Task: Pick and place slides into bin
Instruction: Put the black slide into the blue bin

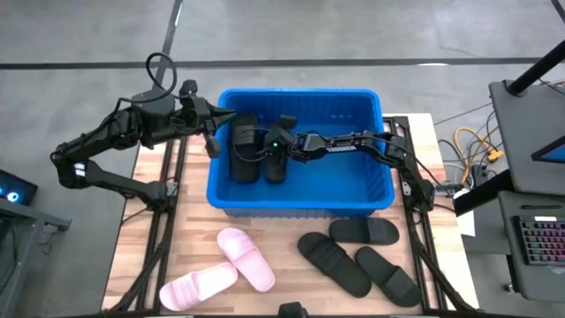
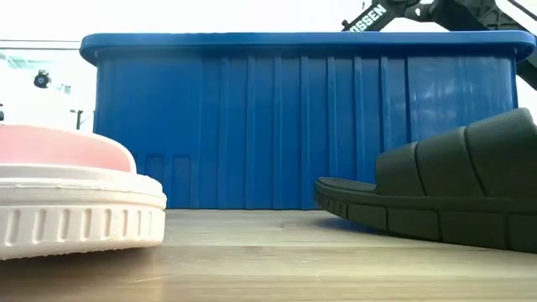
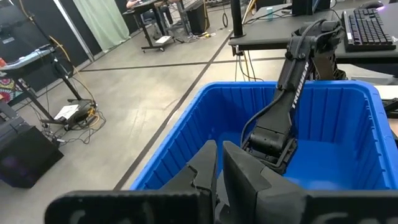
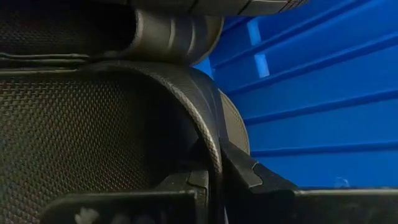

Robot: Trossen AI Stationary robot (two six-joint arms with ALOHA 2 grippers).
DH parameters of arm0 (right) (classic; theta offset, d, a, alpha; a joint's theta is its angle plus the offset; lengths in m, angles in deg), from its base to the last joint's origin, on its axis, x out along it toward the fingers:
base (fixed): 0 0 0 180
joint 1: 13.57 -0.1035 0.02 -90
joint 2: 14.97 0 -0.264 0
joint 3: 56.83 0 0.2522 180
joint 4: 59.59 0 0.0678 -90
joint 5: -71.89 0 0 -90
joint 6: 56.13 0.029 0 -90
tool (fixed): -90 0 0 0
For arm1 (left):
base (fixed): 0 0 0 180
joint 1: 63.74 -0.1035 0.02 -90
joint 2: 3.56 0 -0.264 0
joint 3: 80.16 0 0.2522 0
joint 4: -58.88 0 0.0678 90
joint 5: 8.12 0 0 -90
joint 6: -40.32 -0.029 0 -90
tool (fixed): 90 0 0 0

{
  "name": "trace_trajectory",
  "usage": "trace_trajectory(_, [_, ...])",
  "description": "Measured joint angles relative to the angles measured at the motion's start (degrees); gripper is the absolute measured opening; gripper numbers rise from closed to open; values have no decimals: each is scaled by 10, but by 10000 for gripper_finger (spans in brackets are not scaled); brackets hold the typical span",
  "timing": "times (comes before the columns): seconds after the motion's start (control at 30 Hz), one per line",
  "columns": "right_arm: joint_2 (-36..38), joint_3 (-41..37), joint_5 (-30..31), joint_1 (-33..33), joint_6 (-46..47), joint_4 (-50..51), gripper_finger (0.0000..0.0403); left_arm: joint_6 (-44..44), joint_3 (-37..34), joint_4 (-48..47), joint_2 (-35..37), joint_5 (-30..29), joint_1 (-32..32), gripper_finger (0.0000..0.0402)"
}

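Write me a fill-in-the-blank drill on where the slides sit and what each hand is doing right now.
1. Inside the blue bin lie ____ black slides.
2. On the table in front of the bin lie three black slides and two ____ ones.
3. The right hand is shut on the strap of a ____ slide inside the bin.
4. The left hand, shut, holds ____ at the bin's rim.

Missing words: two; pink; black; nothing

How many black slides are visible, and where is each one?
5. Two black slides lie side by side inside the blue bin: and. Three rest on the table in front of it. None seems hidden.
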Motion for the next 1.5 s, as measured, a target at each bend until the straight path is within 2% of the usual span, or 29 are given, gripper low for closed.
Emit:
trace_trajectory(0.37, [0, 14, 4, 0, 14, 3, 13, 0, 0, 0, 3, 0, 0, 11])
trace_trajectory(0.7, [0, 26, -26, 1, 38, 25, 16, 0, 0, 0, 2, 0, 0, 11])
trace_trajectory(0.83, [2, 39, -66, 3, 50, 52, 42, 0, 0, 0, 2, 0, 0, 11])
trace_trajectory(1.03, [2, 53, -79, 2, 65, 69, 92, 0, 0, 0, 2, 0, 0, 11])
trace_trajectory(1.23, [3, 85, -95, 1, 95, 148, 137, 0, 0, 0, 2, 1, 0, 11])
trace_trajectory(1.5, [6, 119, -130, 2, 106, 201, 170, 0, 0, 0, 2, 1, 0, 11])
